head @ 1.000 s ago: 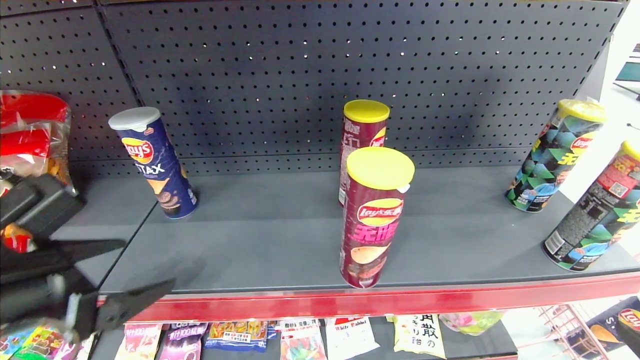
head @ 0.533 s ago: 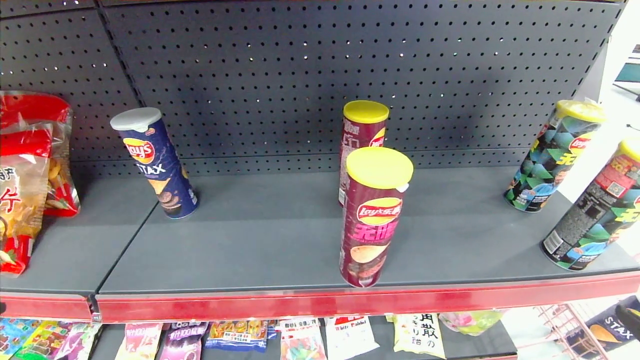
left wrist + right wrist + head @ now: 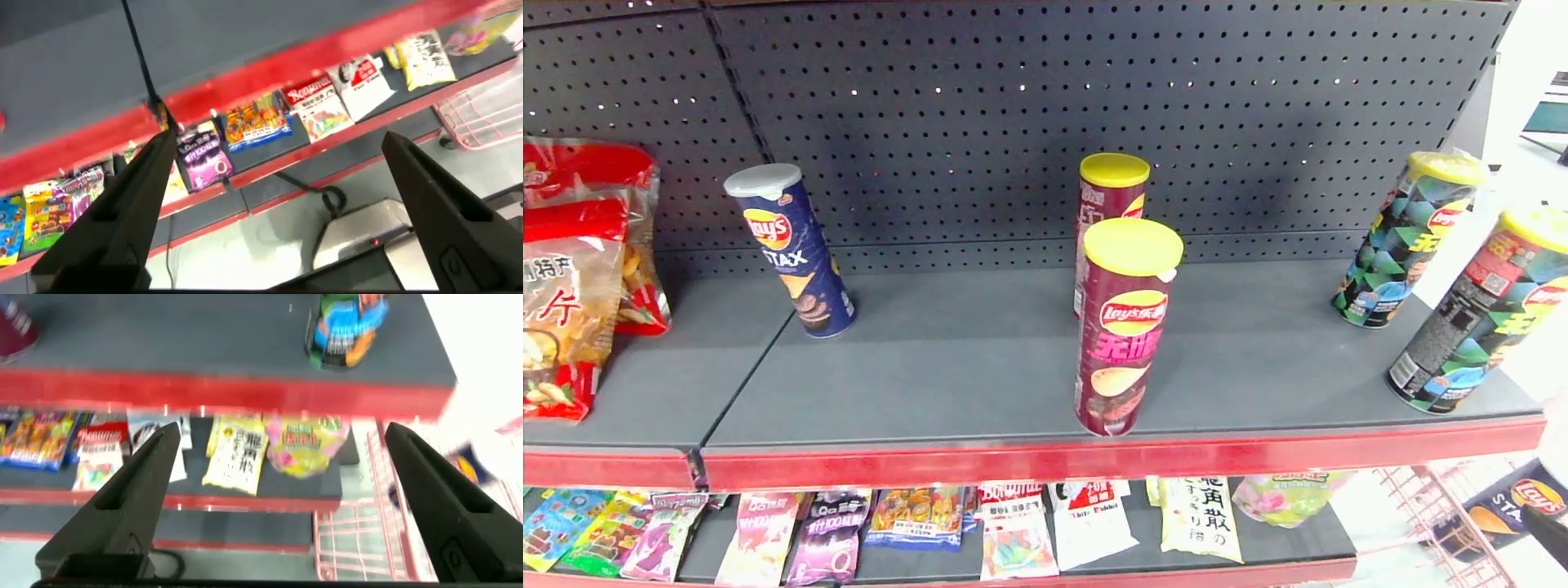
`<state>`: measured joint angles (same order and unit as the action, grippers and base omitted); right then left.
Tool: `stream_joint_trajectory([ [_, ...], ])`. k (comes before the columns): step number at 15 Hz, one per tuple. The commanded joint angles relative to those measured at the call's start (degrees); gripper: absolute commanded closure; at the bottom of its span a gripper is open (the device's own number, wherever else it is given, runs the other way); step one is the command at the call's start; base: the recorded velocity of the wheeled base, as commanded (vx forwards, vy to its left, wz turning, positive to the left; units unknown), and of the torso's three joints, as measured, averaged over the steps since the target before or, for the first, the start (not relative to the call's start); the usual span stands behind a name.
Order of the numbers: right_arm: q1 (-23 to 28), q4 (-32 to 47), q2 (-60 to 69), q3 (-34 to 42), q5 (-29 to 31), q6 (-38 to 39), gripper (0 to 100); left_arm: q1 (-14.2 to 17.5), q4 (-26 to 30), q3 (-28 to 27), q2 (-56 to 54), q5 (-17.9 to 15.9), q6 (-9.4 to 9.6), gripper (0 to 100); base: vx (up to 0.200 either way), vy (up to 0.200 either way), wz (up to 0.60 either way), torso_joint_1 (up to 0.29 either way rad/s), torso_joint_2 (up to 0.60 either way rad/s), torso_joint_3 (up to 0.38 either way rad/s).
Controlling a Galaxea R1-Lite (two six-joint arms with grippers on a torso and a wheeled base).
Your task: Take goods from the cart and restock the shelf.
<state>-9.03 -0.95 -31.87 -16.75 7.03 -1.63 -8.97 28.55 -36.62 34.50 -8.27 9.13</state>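
Your shelf (image 3: 980, 367) runs across the middle of the head view, a grey deck with a red front lip and a perforated back panel (image 3: 1013, 106) above it. Left of centre, the blue can (image 3: 792, 249) stands near the back panel. At the centre, the front maroon can (image 3: 1123, 327) stands upright close to the lip, its yellow lid on. The rear maroon can (image 3: 1109, 192) stands just behind it and is partly hidden by it. At the right edge of the frame you have two patterned cans with yellow lids: the far patterned can (image 3: 1409, 241) stands back on the deck, and the near patterned can (image 3: 1474, 314) stands close to the lip. Red snack bags (image 3: 572, 278) stand at the left edge.

Along the bottom of the frame, flat packets (image 3: 1013, 539) lie in a row on the lower shelf. In the lower right corner is the pink wire cart (image 3: 1429, 506), with a dark blue can (image 3: 1515, 506) at its wires. You cannot tell whether that can lies inside the basket.

Your left gripper (image 3: 282, 216) has its fingers spread wide, and between them you see the red lip and the packets. Your right gripper (image 3: 282, 506) is also spread wide. It faces the lip below the near patterned can, with the cart's wires beneath.
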Motion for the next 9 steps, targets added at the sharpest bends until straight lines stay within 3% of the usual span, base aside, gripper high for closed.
stream_joint_trajectory([
  [1,-0.02,-0.02,0.05,0.14,0.00,-0.04,0,0.01,0.01,0.59,-0.66,0.00,0.01,0,0.000,0.000,0.00,0.000,0.00,0.000],
  [6,-0.11,-0.02,0.14,0.58,-0.09,-0.21,0,0.01,-0.51,2.78,-2.60,-0.08,0.71,0,0.000,0.000,0.00,0.000,0.00,0.000],
  [9,-0.20,-0.02,0.14,0.67,-0.09,-0.30,0,0.01,-2.27,4.72,-3.83,-0.08,1.77,0,0.000,-0.200,0.00,-0.004,0.00,0.004],
])
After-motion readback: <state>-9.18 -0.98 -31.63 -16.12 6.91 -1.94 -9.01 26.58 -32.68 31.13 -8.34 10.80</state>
